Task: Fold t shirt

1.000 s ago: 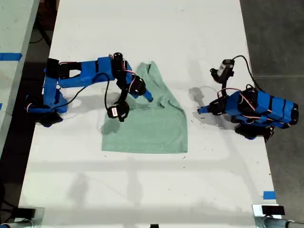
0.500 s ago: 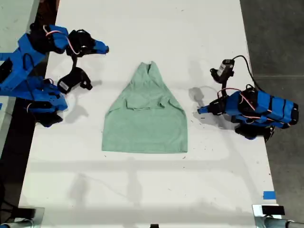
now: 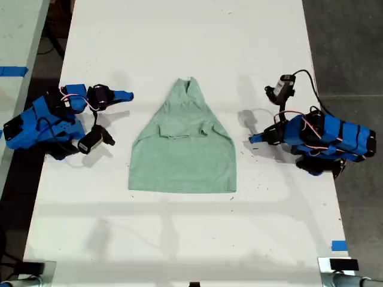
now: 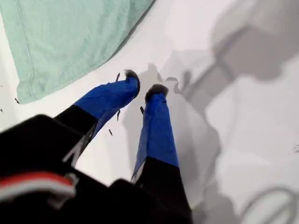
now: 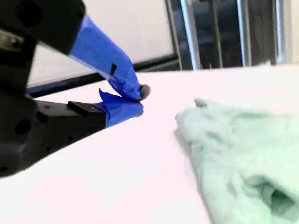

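White table [image 3: 179,239] fills the exterior view, with dark floor along both of its long edges. At its middle the t shirt [image 3: 182,155] lies flat, pale mint and partly folded: both sides are turned in, so it tapers from a straight hem at 6 o'clock to a narrow collar end at 12 o'clock. That is the line of its long axis. Neither arm touches the cloth. One blue arm sits out at the shirt's 3 o'clock and the other at about its 10 o'clock, the first low over the table, the second raised higher. My first gripper [image 3: 252,139] belongs to the 3 o'clock arm. From its tip the shirt lies at 9 o'clock, near but apart, across a strip of bare table. Its wrist view shows a hem corner of the shirt [image 4: 70,42] just ahead of the blue fingers [image 4: 156,121]. This gripper [image 4: 145,86] stands narrowly parted, with table showing between the tips and nothing held. My second gripper [image 3: 127,94] points toward the collar end from farther off, so I judge the first arm nearer for the next grasp. In its wrist view this gripper [image 5: 139,100] has its tips together and empty, with the rumpled cloth [image 5: 243,158] beyond. I judge that the hem must next be brought up toward the collar.
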Robot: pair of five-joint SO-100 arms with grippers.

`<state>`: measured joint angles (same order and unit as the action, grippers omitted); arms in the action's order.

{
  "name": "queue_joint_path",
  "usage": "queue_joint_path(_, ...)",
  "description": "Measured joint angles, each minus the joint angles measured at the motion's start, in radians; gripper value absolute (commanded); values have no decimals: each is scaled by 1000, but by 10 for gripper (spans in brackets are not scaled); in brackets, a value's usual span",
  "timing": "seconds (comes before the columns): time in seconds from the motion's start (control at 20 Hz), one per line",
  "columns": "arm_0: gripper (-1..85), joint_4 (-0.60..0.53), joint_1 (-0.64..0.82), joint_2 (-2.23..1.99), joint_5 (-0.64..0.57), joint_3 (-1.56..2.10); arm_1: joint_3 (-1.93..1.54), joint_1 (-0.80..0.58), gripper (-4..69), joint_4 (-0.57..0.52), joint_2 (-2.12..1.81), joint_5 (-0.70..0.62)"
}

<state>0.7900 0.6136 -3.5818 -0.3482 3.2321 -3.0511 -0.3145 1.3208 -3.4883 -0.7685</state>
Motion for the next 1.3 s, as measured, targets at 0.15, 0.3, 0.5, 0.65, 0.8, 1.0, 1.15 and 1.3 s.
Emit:
queue_joint_path(0.15,22,0,-5,-8,38,18,0,0,60,0,0,0)
queue_joint_path(0.3,50,67,-3,-8,78,18,0,0,60,0,0,0)
queue_joint_path(0.5,57,175,-3,-8,87,18,0,0,59,0,0,0)
queue_joint_path(0.65,56,215,-5,-6,75,18,0,0,59,0,0,0)
queue_joint_path(0.8,56,218,-5,-6,67,18,0,0,59,0,0,0)
queue_joint_path(1.0,56,218,-5,-6,66,18,0,0,59,0,0,0)
queue_joint_path(1.15,56,218,-5,-6,66,18,0,0,59,0,0,0)
queue_joint_path(1.3,56,218,-5,-6,66,18,0,0,59,0,0,0)
